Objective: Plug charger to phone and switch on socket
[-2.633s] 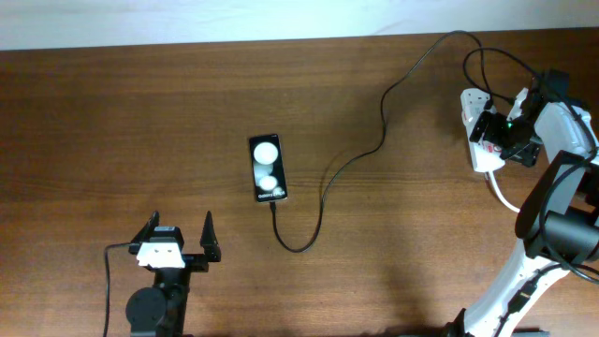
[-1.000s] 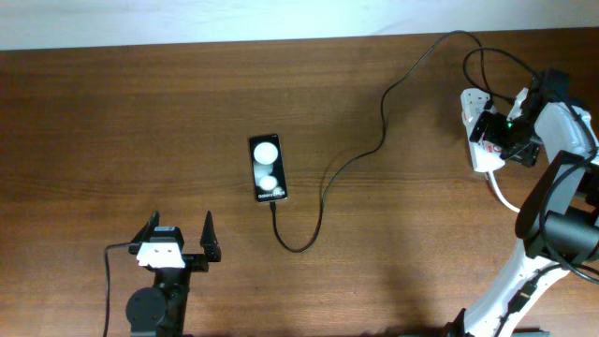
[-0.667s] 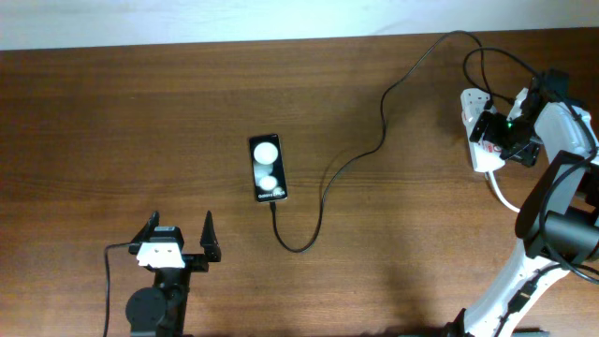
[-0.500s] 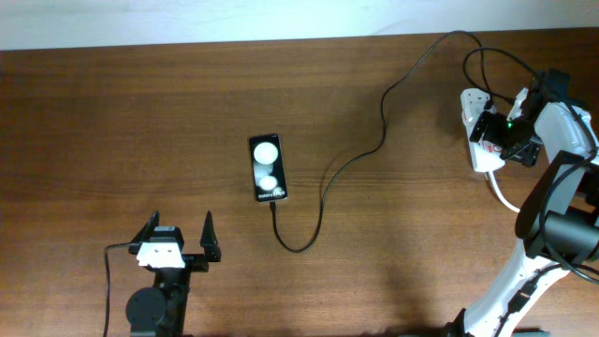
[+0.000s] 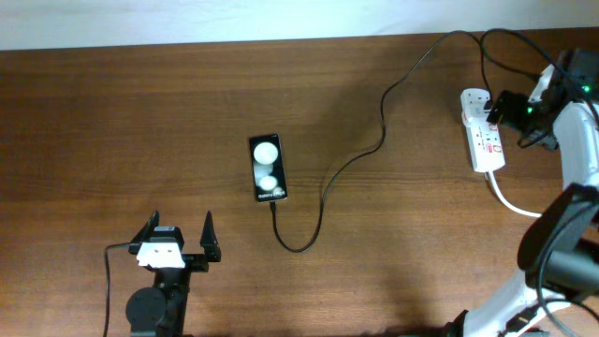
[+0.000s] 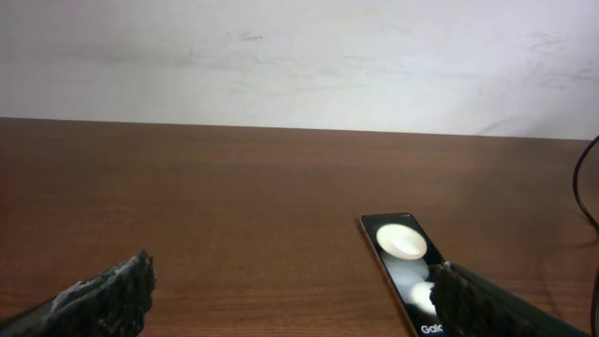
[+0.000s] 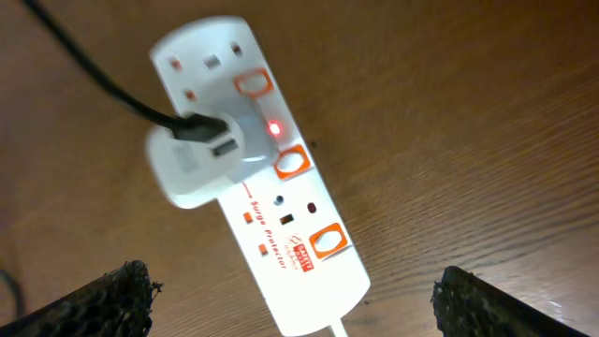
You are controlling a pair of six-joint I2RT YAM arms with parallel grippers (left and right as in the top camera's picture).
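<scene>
Right arm is white with black joints; left end effector black.

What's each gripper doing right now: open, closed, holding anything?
Left gripper: open, holding nothing.
Right gripper: open, holding nothing.

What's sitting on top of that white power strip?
A white plug adapter with the black charger cable in it, beside a lit red light. The strip has its holes beneath the adapter covered.

Table with phone, charger, socket
</scene>
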